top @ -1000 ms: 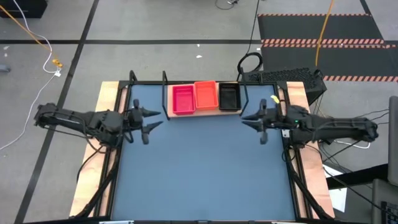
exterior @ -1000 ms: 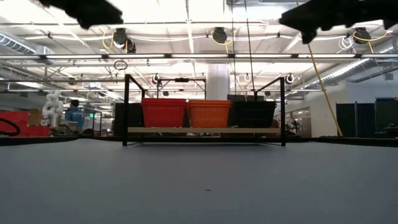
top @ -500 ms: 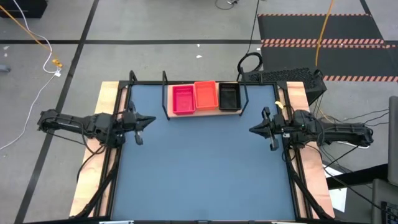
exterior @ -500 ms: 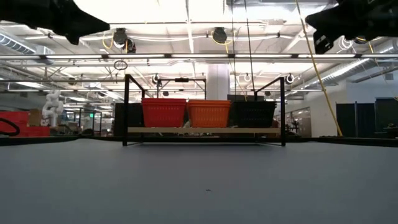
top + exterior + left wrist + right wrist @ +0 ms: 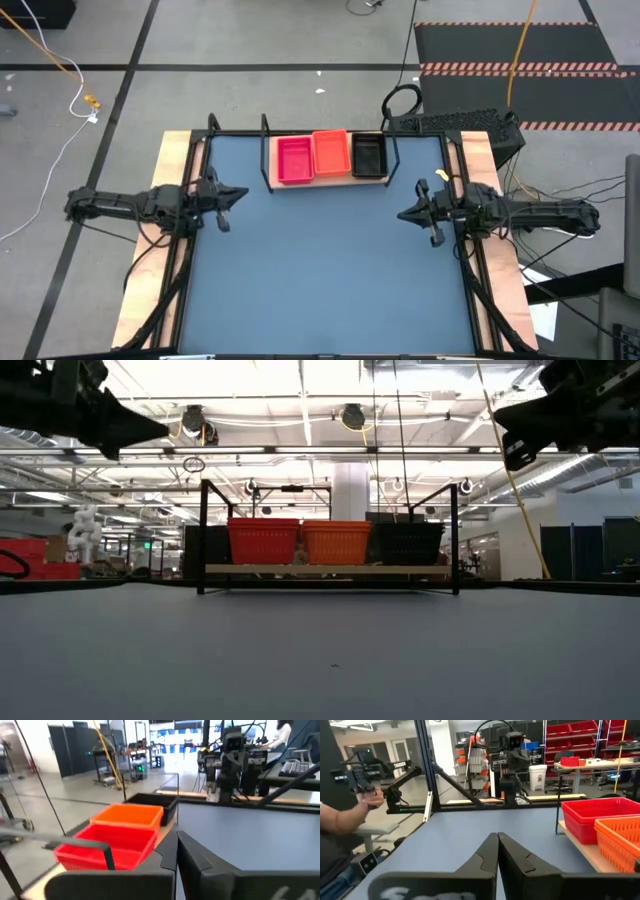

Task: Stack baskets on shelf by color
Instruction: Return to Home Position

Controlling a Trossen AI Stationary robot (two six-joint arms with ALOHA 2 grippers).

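Note:
Three baskets stand side by side on the shelf (image 5: 325,182) at the table's far edge: pinkish-red (image 5: 293,160), orange (image 5: 331,153) and black (image 5: 368,155). The low view shows them in a row on the wooden board (image 5: 330,569) inside the black wire frame. My left gripper (image 5: 243,193) hovers shut over the table's left side, pointing right, with nothing in it (image 5: 177,837). My right gripper (image 5: 401,214) hovers shut over the right side, pointing left, and holds nothing (image 5: 497,837). Both are well above the tabletop (image 5: 150,428) (image 5: 505,430).
The blue tabletop (image 5: 320,270) stretches between the arms and toward the near edge. A large black box (image 5: 455,125) and a coiled cable (image 5: 402,100) lie beyond the far right corner. A person's arm (image 5: 342,820) shows off the table in the right wrist view.
My left gripper has shut and drawn back toward the table's left edge. My right gripper has drawn back toward the right edge and a little toward the near edge. The baskets have stayed in place on the shelf.

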